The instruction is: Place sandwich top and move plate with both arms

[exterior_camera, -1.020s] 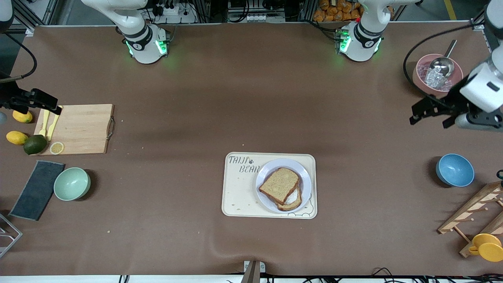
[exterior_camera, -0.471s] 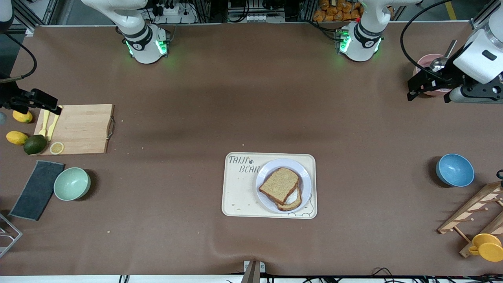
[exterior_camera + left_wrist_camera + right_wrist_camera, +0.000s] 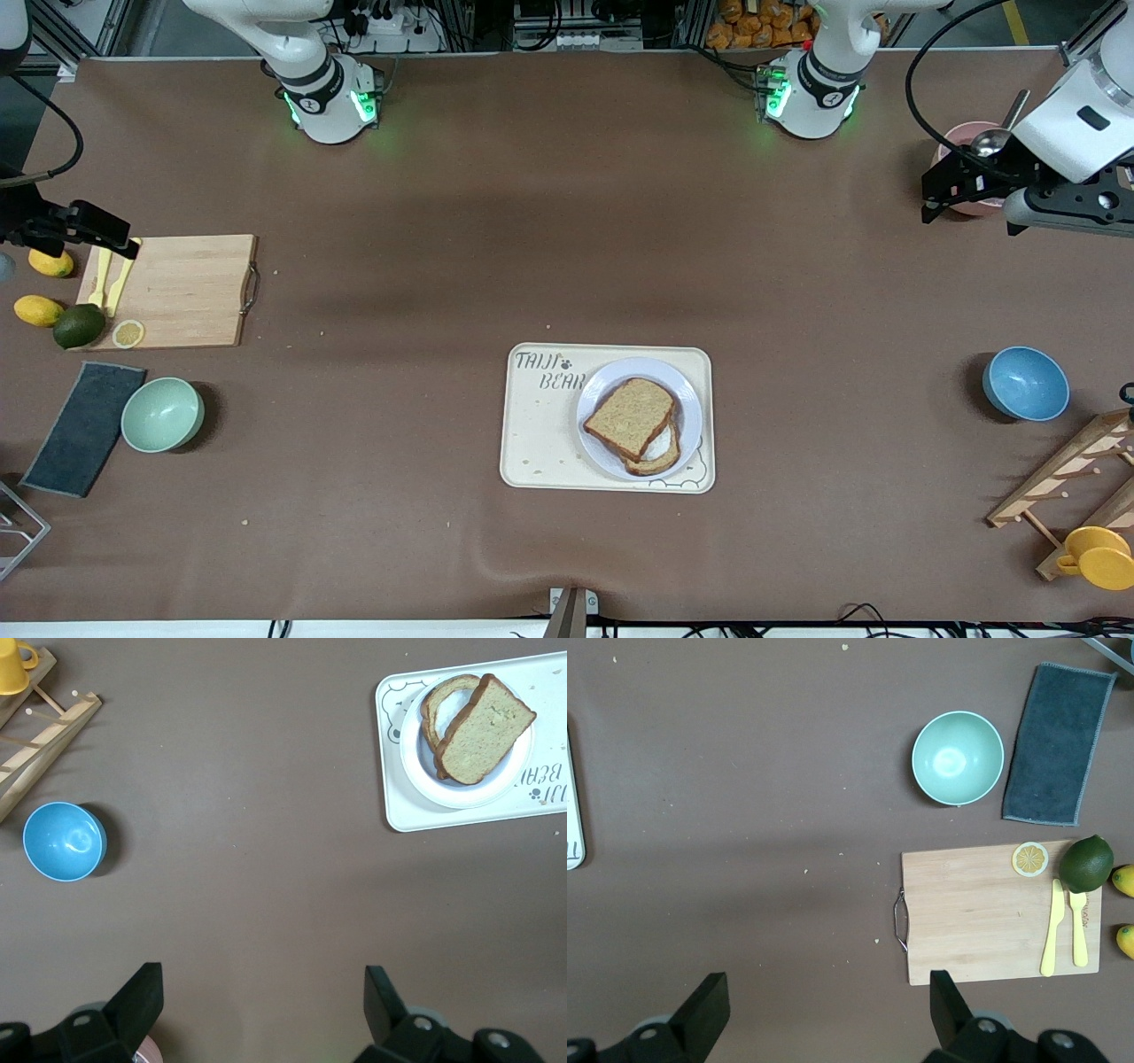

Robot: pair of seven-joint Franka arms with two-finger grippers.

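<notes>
The squarish slice of brown wholemeal bread (image 3: 630,416), the sandwich top, lies on a second slice with white filling (image 3: 657,449) showing at its edge nearer the front camera, both on the round white shallow plate (image 3: 687,399). The plate sits on the cream rectangular bear-print tray (image 3: 540,434), at the tray's end toward the left arm, and none of these has shifted since a second ago. What has changed is the left arm: its black two-finger gripper (image 3: 932,190) has risen from over the bare table beside the pink bowl with a metal scoop (image 3: 961,142) to hang over that bowl's edge, the white wrist tilted up toward the table corner. In the left wrist view its fingers (image 3: 142,997) stand wide apart and hold nothing, looking down on the round blue bowl (image 3: 62,840) and the tray. The right gripper (image 3: 111,230) waits unmoved over the end of the pale wooden cutting board (image 3: 186,288) near the yellow plastic knife and fork (image 3: 111,279); its fingers (image 3: 704,1010) are likewise spread wide and empty. Nearer the front camera than the board lie a mint-green bowl (image 3: 162,414) and a dark grey cloth (image 3: 84,428).
</notes>
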